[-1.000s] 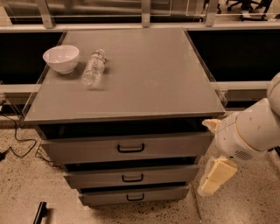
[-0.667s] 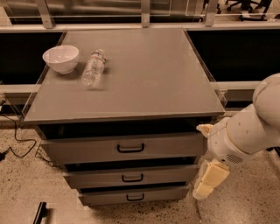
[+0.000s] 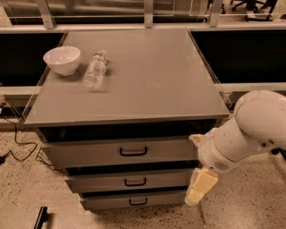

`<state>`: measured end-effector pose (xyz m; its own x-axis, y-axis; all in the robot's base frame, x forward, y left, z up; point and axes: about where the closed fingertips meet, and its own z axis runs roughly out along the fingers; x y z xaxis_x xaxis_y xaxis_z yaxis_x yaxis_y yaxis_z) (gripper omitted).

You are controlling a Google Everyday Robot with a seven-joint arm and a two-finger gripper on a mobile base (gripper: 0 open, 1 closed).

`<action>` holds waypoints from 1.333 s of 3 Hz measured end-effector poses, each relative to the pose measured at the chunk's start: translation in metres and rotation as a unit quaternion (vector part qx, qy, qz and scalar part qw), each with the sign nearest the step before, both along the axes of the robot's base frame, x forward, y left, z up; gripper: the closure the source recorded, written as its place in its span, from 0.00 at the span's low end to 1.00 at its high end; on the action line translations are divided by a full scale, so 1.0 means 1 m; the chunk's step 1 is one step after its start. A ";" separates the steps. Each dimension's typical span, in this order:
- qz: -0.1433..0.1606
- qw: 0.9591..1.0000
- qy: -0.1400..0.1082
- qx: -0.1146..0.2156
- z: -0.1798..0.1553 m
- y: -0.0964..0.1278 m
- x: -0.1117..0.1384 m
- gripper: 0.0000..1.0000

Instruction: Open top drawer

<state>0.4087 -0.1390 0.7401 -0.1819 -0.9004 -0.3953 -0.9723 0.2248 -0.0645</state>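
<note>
The top drawer (image 3: 89,154) is the widest of three grey drawers under the grey table top (image 3: 147,76). Its flat front carries a black loop handle (image 3: 133,151), and a dark gap runs above the front. Two narrower drawers (image 3: 103,182) sit below it with smaller black handles. My gripper (image 3: 199,184) is cream-coloured, at the end of the white arm (image 3: 250,129). It hangs by the right ends of the drawer fronts, well to the right of the top handle and lower than it. It holds nothing that I can see.
A white bowl (image 3: 62,59) and a clear plastic bottle (image 3: 95,70) lying on its side rest at the table top's back left. Black cables (image 3: 18,143) trail on the speckled floor at the left. A railing (image 3: 147,11) runs behind the table.
My arm and gripper have moved left, from beside the cabinet to the right ends of the drawer fronts. The drawers, bowl and bottle have not moved.
</note>
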 end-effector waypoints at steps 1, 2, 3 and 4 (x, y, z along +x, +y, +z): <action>0.005 1.000 -0.008 0.015 -0.014 0.010 0.012 0.00; 0.011 0.999 -0.021 0.030 -0.020 0.021 0.027 0.00; 0.020 0.998 -0.037 0.041 -0.023 0.029 0.042 0.00; 0.020 0.998 -0.037 0.041 -0.023 0.029 0.042 0.00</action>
<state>0.4507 -0.1103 0.7175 -0.1133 -0.8701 -0.4796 -0.9739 0.1927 -0.1196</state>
